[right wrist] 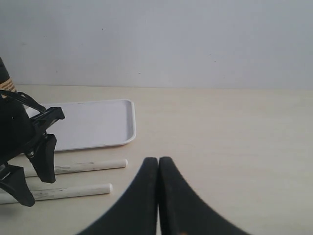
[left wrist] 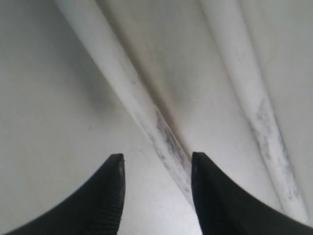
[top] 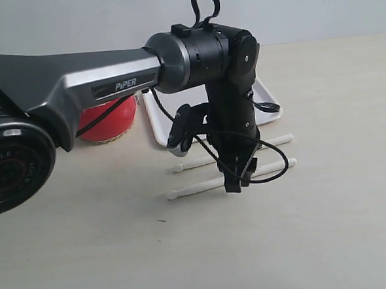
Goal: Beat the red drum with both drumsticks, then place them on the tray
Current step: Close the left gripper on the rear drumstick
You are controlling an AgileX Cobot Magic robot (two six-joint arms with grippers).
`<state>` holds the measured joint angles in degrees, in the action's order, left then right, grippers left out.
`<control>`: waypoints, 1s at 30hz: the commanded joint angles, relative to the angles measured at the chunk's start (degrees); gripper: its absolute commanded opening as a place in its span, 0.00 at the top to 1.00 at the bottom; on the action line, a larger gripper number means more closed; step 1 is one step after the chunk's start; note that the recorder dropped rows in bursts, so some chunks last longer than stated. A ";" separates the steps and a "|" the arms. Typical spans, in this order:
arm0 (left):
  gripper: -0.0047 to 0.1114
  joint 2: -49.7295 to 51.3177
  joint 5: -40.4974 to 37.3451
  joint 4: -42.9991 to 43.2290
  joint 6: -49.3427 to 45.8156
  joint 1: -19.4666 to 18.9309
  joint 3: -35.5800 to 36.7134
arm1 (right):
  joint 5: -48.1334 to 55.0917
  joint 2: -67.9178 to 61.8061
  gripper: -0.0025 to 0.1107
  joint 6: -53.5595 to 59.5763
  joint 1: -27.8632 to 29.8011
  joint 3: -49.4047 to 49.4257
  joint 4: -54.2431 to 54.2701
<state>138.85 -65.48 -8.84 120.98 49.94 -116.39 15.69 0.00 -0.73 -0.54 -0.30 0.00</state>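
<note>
Two cream drumsticks lie side by side on the table in front of the tray (top: pixel 270 102): the near drumstick (top: pixel 199 185) and the far drumstick (top: pixel 275 141). My left gripper (top: pixel 238 181) points down over the near one, open. In the left wrist view that near stick (left wrist: pixel 145 111) runs between the fingers and passes under one fingertip (left wrist: pixel 205 181); the far stick (left wrist: pixel 254 107) lies outside them. The red drum (top: pixel 113 121) is mostly hidden behind the left arm. My right gripper (right wrist: pixel 158 162) is shut and empty, off the sticks' butt ends (right wrist: pixel 105 164), and is out of the exterior view.
The left arm's grey body (top: pixel 77 79) fills the exterior view's left side and covers much of the drum and tray. A black cable (top: pixel 280 172) loops from the wrist over the sticks. A pale wall (right wrist: pixel 195 39) stands behind the table.
</note>
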 commanded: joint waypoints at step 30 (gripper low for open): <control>0.96 1.06 -4.49 -4.25 0.59 0.00 -0.07 | -0.51 0.00 0.98 0.35 0.31 0.30 0.00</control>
<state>141.31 -67.47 -13.73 121.06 49.61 -116.39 15.69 0.00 -0.73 -0.54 -0.30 0.00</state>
